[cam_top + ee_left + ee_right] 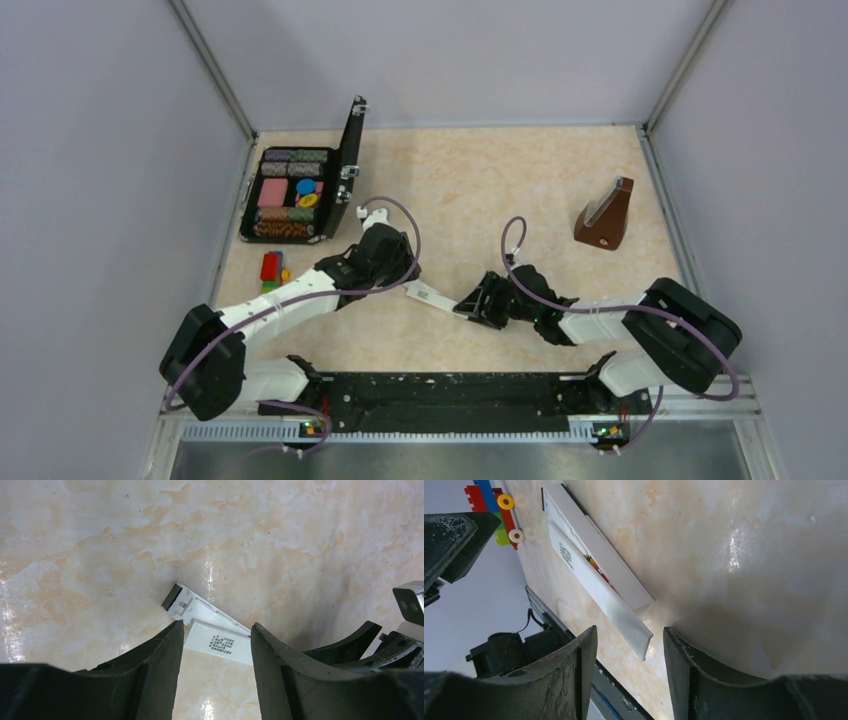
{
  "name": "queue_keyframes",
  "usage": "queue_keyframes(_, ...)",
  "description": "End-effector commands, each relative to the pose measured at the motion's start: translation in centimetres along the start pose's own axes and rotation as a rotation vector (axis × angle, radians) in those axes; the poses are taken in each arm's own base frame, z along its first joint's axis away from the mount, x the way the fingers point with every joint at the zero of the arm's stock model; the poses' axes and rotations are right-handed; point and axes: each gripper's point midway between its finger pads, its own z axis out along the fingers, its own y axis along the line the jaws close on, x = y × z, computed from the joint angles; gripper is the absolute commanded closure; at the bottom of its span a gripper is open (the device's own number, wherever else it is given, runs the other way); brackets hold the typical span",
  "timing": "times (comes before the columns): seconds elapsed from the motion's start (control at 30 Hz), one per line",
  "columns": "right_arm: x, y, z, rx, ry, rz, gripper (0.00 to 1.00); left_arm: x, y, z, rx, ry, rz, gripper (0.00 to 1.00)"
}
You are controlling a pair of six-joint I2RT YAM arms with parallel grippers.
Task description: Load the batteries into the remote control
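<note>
From above, the remote control (432,296) lies flat near the middle of the worktop (480,180). The left pincer (405,281) is at one end of it and the right pincer (468,305) at the other. This view shows only a white bar with a small dark label.

The left wrist camera shows more: a dark end cap on the remote and a separate white cover (220,642) with a printed label, lying right alongside. That pincer's jaws stand apart over the cover, holding nothing.

The right wrist camera looks along the remote's length. A thin red and orange sliver (597,566) shows between body and cover, too small to identify. Its jaws also stand apart and empty, just short of the near end. Toy blocks (489,500) sit beyond.
</note>
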Motion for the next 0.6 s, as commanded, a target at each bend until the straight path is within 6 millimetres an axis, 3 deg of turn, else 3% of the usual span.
queue_keyframes(0.0, -0.5, 1.4, 0.2, -0.09, -0.021, -0.006, 0.51, -2.1, -1.0, -1.0, 0.032, -0.066, -0.023, 0.43)
queue_keyframes(0.37, -1.0, 0.6, -0.1, -0.046, -0.045, 0.027, 0.83, -2.5, -0.6, -1.4, 0.026, -0.079, -0.029, 0.43)
queue_keyframes(0.57, -1.4, 1.9, -0.5, -0.082, -0.051, 0.025, 1.0, -2.6, -0.6, -1.6, 0.024, -0.078, -0.033, 0.42)
